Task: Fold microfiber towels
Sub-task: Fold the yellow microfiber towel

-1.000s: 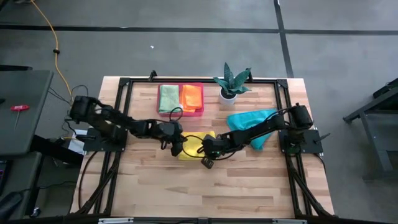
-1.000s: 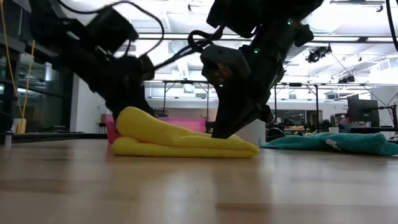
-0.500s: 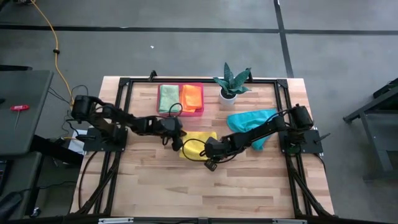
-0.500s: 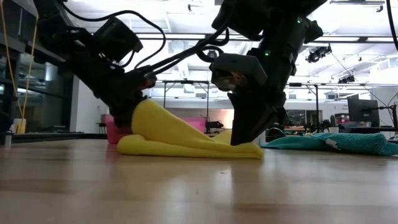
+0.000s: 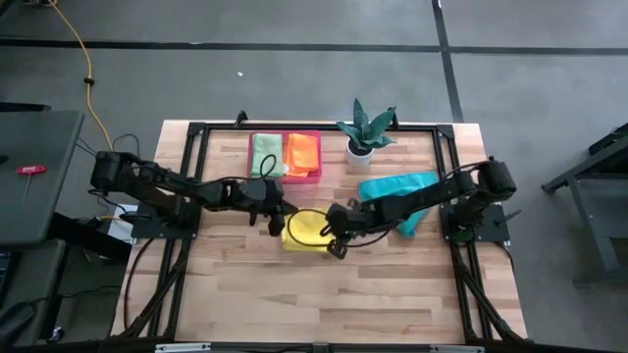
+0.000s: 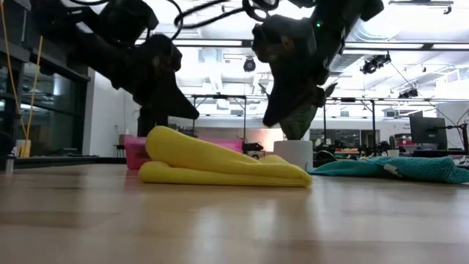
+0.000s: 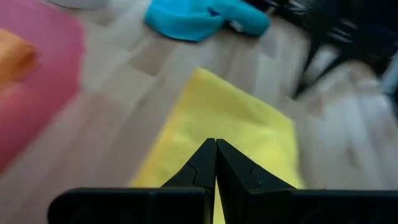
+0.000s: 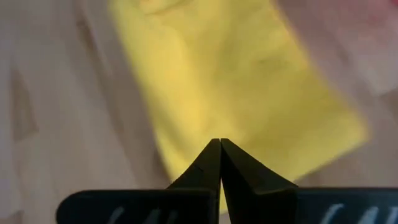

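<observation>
Yellow towel (image 6: 220,167) folded flat on the table (thicker at one end), left gripper (image 7: 215,149) and right gripper (image 8: 220,149) clenched, empty, above it

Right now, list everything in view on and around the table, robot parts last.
yellow towel: one seen, yellow, folded flat at the table's middle, between the two grippers
teal towel: one, teal, crumpled on the right side, partly under the right arm
green towel: one, light green, folded in the tray's left half
orange towel: one, orange, folded in the tray's right half
tray: one, pink, at the table's far edge
potted plant: one, green leaves in a white pot, right of the tray
table: one, light wood
left gripper: shut, above the yellow towel's left edge
right gripper: shut, above its right edge
</observation>
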Controlling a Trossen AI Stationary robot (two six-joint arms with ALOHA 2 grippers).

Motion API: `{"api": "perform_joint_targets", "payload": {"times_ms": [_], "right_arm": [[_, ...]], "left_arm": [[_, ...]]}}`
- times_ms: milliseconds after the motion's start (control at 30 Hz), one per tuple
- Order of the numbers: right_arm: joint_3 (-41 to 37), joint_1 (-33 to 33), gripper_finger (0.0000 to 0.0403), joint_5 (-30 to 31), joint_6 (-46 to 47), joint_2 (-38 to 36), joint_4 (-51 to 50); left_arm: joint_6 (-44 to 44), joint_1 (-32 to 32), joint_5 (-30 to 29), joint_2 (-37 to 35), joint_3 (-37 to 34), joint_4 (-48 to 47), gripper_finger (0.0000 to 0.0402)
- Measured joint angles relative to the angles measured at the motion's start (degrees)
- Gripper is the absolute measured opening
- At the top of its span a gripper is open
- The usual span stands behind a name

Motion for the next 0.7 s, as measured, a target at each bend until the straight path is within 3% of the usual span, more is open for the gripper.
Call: {"api": "perform_joint_targets", "payload": {"times_ms": [167, 333, 533, 700], "right_arm": [[0.0, -3.7, 0.0, 0.2, -0.8, -0.4, -2.8], [-4.5, -7.8, 0.0, -3.9, 1.2, 1.4, 6.2], [-10.8, -10.4, 0.0, -5.5, 6.8, 1.4, 11.0], [-12.5, -10.7, 0.0, -5.4, 8.8, 1.4, 12.6]], "left_arm": [[-3.6, -4.1, -0.2, 4.5, 0.0, 4.1, 0.0], [-8.3, -8.8, -0.2, 10.6, 0.0, 11.0, 0.0], [-12.0, -13.1, -0.9, 13.0, 0.0, 10.2, 0.0], [-12.0, -15.1, -4.4, 13.0, 0.0, 3.4, 0.0]]}}
